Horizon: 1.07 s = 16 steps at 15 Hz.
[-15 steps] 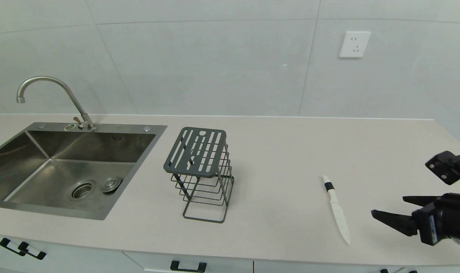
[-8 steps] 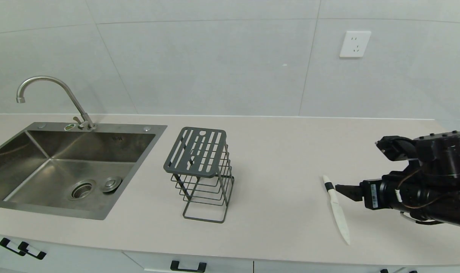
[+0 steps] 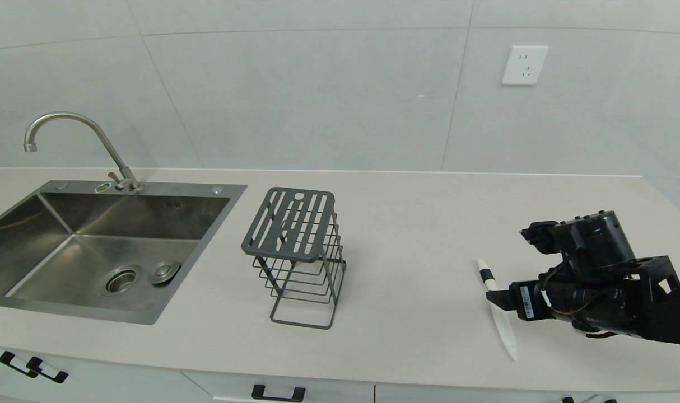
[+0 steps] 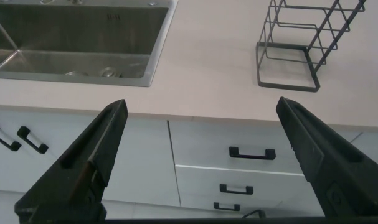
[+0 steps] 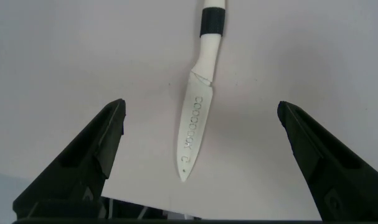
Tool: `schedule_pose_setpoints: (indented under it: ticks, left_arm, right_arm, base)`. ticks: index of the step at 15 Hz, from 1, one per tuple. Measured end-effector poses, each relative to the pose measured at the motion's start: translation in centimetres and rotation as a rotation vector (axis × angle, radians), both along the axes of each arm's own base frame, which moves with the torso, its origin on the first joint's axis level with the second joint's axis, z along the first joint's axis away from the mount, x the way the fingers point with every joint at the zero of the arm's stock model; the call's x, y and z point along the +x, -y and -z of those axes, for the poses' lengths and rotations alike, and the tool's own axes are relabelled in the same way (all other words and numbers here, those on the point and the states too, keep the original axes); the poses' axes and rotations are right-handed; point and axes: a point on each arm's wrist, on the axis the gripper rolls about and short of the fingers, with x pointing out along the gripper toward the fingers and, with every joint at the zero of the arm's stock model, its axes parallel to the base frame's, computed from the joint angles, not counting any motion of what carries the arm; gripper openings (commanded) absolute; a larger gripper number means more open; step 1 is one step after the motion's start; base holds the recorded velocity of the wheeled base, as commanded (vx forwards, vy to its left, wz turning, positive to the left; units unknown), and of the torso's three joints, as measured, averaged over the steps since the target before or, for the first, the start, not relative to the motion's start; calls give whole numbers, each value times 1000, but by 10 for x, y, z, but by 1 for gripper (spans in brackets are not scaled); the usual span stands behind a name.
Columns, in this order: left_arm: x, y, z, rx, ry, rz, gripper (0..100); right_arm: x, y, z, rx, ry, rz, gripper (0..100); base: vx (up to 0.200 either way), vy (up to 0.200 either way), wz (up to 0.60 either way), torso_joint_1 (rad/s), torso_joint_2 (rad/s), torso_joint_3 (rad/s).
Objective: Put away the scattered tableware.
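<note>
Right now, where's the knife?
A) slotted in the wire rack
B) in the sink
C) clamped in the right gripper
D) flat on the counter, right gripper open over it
D: the knife lies flat on the counter, and the right gripper is spread wide to either side of it, not closed on it.

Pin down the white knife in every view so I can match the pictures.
Head view: knife lies on the counter's right side, the right gripper over it.
Right wrist view: knife centred between the open fingers, tip toward the counter's front edge.
Left wrist view: camera faces the wire rack and sink instead.
Shared landmark: the counter's front edge.
</note>
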Motion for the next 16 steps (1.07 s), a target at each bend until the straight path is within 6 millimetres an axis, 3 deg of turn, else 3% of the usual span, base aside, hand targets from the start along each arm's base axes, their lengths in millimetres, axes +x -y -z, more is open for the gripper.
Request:
schedule_pose_setpoints:
  ticks: [16]
  left_arm:
    - [1, 0, 0, -2, -12, 5, 100]
  right_arm:
    - [43, -17, 43, -13, -40, 34, 100]
  base:
    - [0, 0, 0, 0, 0, 0]
